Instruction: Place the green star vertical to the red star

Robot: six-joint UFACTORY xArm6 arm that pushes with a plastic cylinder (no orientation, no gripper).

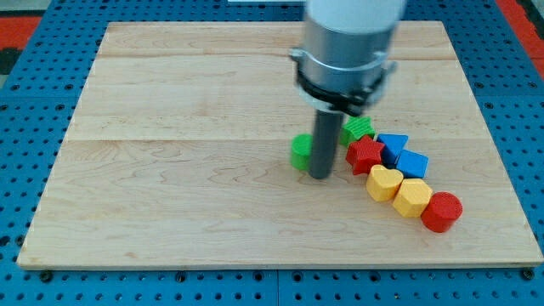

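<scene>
The green star point(358, 129) lay toward the view's right of the board centre, directly above the red star point(365, 155) in the view and touching or nearly touching it. Its left portion was hidden behind the rod, so its full outline could not be confirmed. The red star sat just right of the rod, with its right side against the blue blocks.

My tip point(320, 175) rested on the wooden board point(170, 187), between a second green block point(301, 152) on the view's left and the red star on the view's right. That second green block touched or nearly touched the rod; it was a cylinder, though the rod covered part of it. The arm carried no claw, only the straight dark rod, so no open or closed state applied.

Right of the red star, a blue triangular block point(393, 144) and a blue cube-like block point(411, 163) lay side by side, in contact. Below them a yellow heart-like block point(384, 182) and a yellow hexagonal block point(412, 197) continued a diagonal row toward the view's bottom right. A red cylinder point(441, 212) ended that row, touching the yellow hexagonal block.

The grey cylindrical arm housing point(347, 47) stood above the rod and blocked part of the board's upper centre. A blue perforated surface point(25, 127) surrounded the board on all sides.
</scene>
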